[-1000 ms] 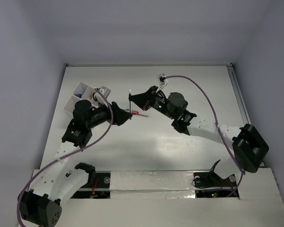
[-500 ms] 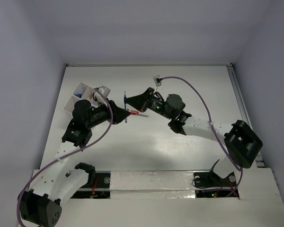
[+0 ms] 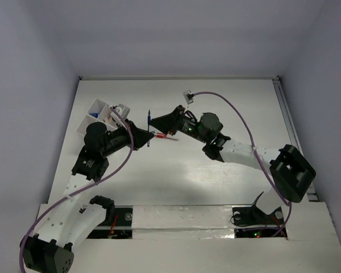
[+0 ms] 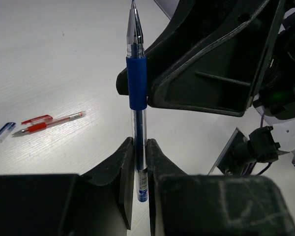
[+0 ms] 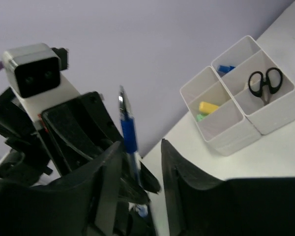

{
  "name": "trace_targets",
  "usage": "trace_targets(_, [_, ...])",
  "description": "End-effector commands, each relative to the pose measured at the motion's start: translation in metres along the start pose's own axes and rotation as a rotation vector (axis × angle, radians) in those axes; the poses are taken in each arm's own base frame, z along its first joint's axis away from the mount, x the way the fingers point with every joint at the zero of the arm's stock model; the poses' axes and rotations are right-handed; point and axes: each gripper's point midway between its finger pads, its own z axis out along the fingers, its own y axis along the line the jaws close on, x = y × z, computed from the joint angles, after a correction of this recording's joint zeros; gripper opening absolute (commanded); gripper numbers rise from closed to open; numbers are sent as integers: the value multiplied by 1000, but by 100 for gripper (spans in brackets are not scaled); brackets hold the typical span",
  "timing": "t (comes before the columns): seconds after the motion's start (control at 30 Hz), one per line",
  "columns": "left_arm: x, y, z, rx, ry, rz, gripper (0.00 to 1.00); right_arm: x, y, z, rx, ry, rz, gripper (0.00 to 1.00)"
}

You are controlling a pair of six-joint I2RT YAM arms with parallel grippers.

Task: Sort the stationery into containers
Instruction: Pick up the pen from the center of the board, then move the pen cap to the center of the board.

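Pens in two spots here. The blue pen (image 4: 136, 83) stands upright in mid-air at the centre of the left wrist view, tip up. The left end effector (image 4: 140, 147) is pressed together on the clear lower part of its barrel, pinching it. The right end effector (image 5: 140, 145) is spread. In its own wrist view the two fingers sit apart with the pen between them, closer to the finger on the left of the frame, and I can't tell if it touches that one. In the top view both end effectors meet a bit left of centre, above the white counter (image 3: 216, 176).

The white organiser box (image 5: 236, 140) is at the right of the right wrist view and in the upper left of the top view, on the counter. Black-handled scissors (image 5: 264, 83) sit in its biggest compartment. A yellow eraser (image 5: 209, 106) and a green eraser (image 5: 200, 117) share the compartment to the left of it, and something blue (image 5: 226, 69) pokes out of the back one.

The thin red pen (image 4: 51, 121) lies flat on the counter at the lower left of the left wrist view, with a small blue-and-clear piece (image 4: 2, 132) just beside it.
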Motion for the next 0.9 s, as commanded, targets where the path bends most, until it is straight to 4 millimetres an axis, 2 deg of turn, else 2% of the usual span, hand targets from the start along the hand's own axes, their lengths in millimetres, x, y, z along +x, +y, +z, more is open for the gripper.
trace_targets(0.0, [-22,-7,-8,0,-85,87,0,-27,8,-11,-30,12,-62,45])
trace_targets(0.07, [-26,-5,-10,-22,-101,99,0,-31,2,-20,-17,43,-77,50])
trace_targets(0.2, [-32,-3,-17,-63,-133,122,0,-27,-27,-36,82,104,-97,47])
trace_targets(0.23, [-36,1,-20,-91,-149,126,0,-20,-42,-37,143,137,-98,37])
trace_targets(0.27, [-37,1,-20,-91,-150,127,0,-14,-48,-40,170,163,-96,30])
trace_targets(0.37, [-44,7,-27,-143,-181,138,0,5,-87,-35,301,260,-83,11])
trace_targets(0.47, [-46,7,-32,-161,-199,145,0,17,-122,-25,405,326,-78,8])
trace_targets(0.53, [-47,8,-33,-172,-204,147,0,24,-142,-16,451,356,-72,9])
trace_targets(0.6, [-50,12,-35,-199,-219,151,0,30,-156,-10,493,371,-78,14])
trace_targets(0.63, [-51,12,-36,-206,-224,154,0,36,-164,-10,519,394,-75,19])
trace_targets(0.67, [-48,15,-37,-217,-213,147,0,42,-171,1,521,413,-77,30])
trace_targets(0.77, [-48,13,-37,-215,-211,149,0,60,-193,12,579,467,-84,44])
trace_targets(0.87, [-46,12,-37,-216,-208,151,0,74,-211,14,638,508,-89,46])
